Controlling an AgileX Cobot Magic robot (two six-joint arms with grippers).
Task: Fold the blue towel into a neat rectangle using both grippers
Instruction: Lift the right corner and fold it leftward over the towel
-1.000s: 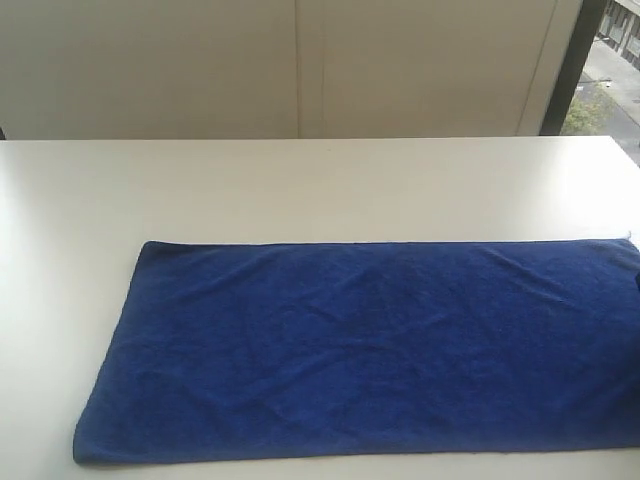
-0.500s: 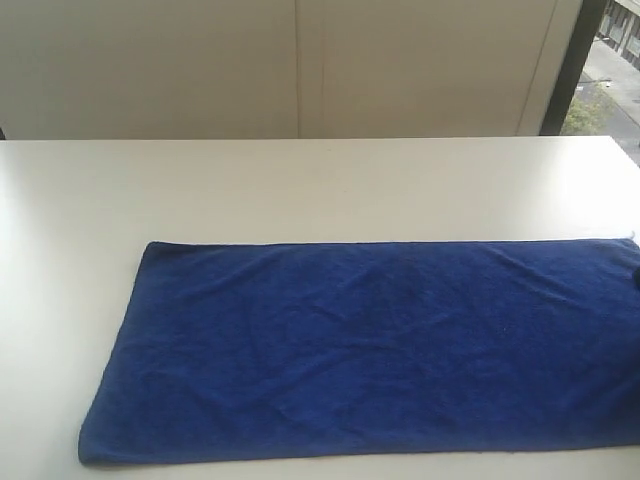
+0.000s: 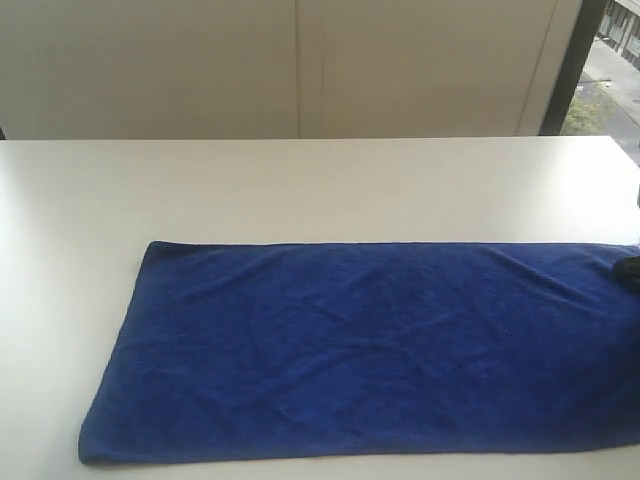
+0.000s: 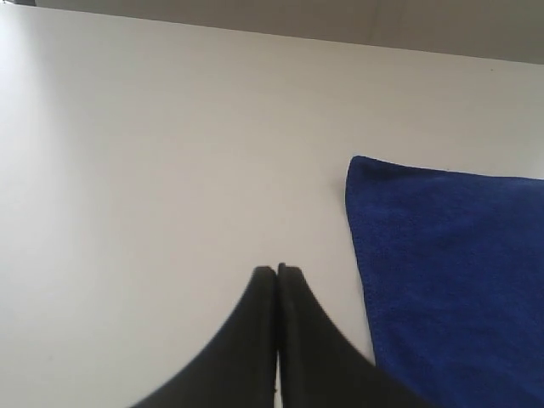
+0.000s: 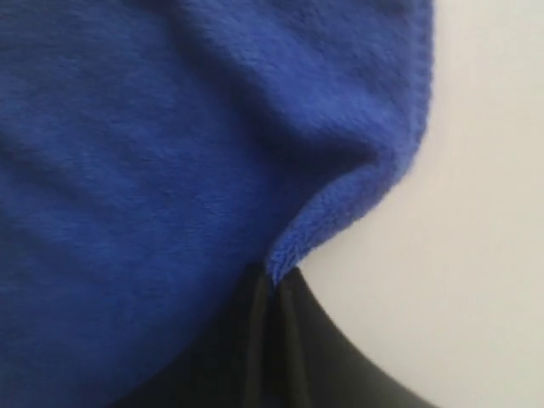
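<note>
Blue towel point(image 3: 360, 350) edge pinched in right pincer point(image 5: 274, 289)

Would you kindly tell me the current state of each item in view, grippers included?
blue towel: spread flat on the table, with one edge pinched up.
left gripper: shut, holding nothing, beside the towel's end.
right gripper: shut on the towel's edge.

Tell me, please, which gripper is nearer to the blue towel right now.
Right. The right gripper is shut on an edge of the blue towel, pinching a fold. The left gripper is shut over the bare table, beside the towel's end and not touching it.
</note>
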